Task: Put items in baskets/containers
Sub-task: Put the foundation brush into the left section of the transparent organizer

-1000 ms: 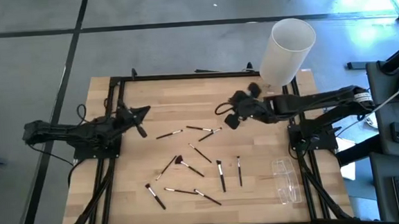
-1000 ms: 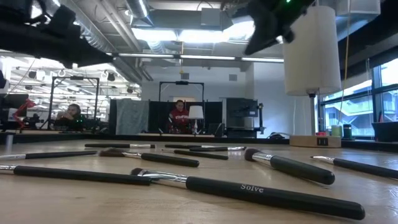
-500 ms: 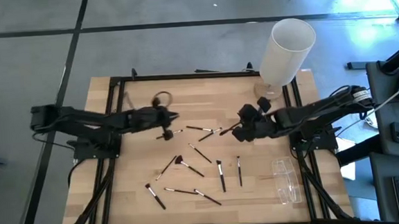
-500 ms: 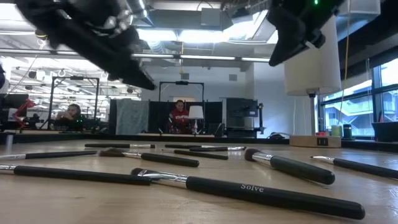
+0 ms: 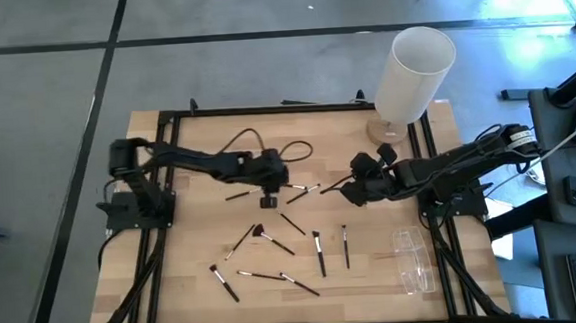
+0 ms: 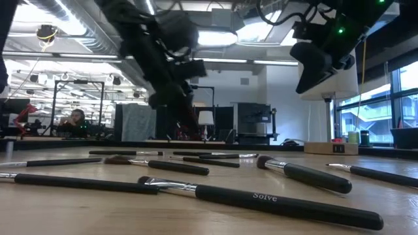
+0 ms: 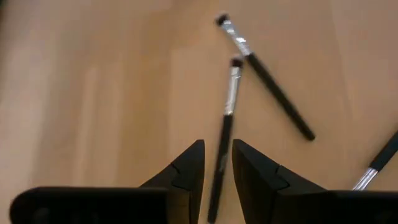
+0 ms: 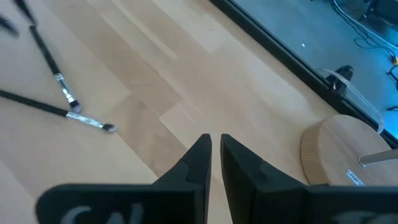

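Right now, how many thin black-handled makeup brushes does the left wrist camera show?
3 brushes: one under the left gripper, one beside it, one cut off at the edge.

Slim brushes [image 5: 277, 245] scattered flat, clear box [image 5: 411, 258] empty

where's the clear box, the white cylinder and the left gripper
clear box [image 5: 412, 260], high view, its middle
white cylinder [image 5: 415, 72], high view, its side wall
left gripper [image 7: 216, 163], left wrist view, gap between fingertips
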